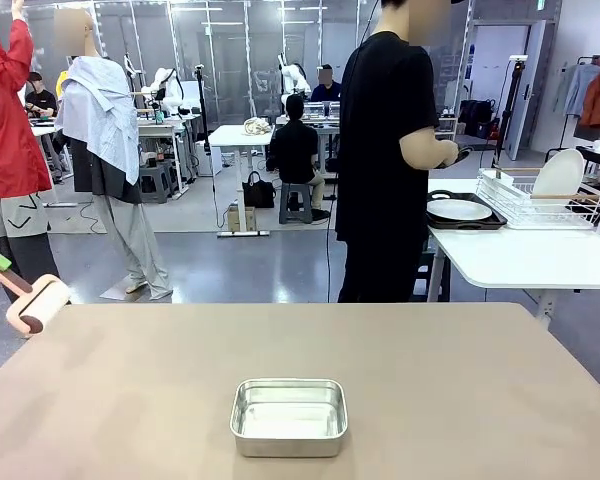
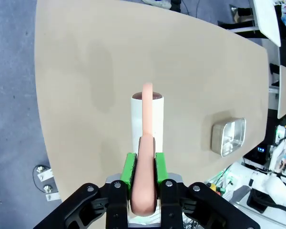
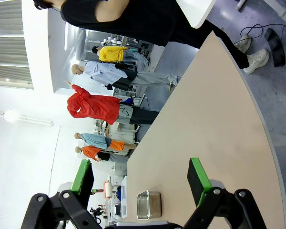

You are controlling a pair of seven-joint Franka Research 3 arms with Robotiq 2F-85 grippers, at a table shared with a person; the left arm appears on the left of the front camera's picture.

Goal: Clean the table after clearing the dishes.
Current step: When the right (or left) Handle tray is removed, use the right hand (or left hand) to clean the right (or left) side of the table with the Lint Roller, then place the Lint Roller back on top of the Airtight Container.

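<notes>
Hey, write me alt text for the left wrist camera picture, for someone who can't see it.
The left gripper is shut on the pink handle of a lint roller, whose white roll points out over the beige table. A small steel pan sits on the table farther off, toward the picture's right.
</notes>
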